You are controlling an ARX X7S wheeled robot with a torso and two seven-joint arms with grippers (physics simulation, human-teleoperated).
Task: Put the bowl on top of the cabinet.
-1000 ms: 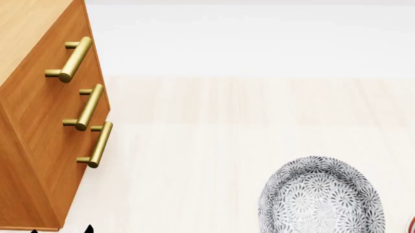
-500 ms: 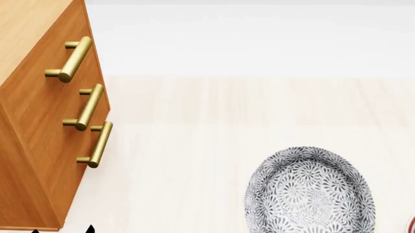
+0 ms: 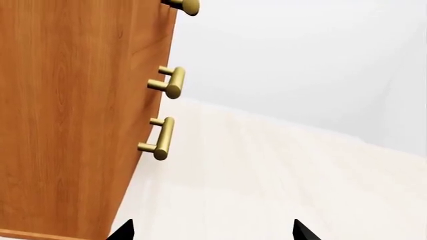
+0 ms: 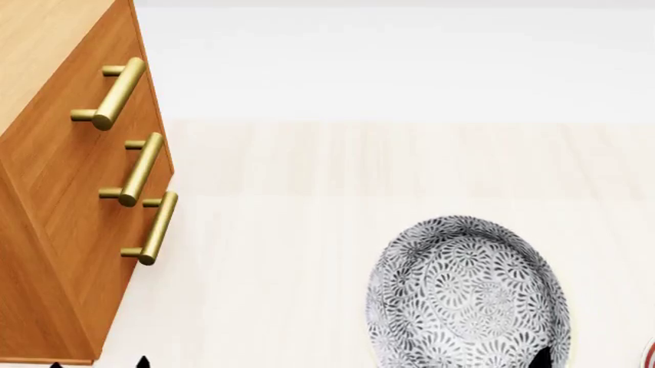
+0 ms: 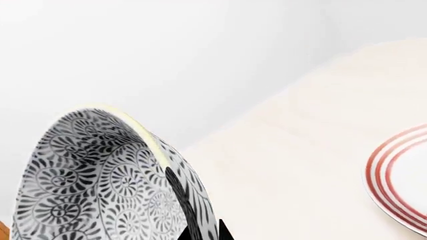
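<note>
One cabinet (image 4: 61, 192), three brass handles (image 4: 113, 93) on its front. One patterned bowl (image 4: 465, 295), right of cabinet. One red-ringed plate (image 5: 403, 180), right of cabinet.

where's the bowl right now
In the head view the bowl sits low and right of centre, tilted, to the right of the cabinet and not on it, with the right gripper at its rim.

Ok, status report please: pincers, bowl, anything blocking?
Right pincer shut on bowl rim, bowl lifted and tilted. Left pincer open, empty, beside cabinet. Nothing seen in the way.
</note>
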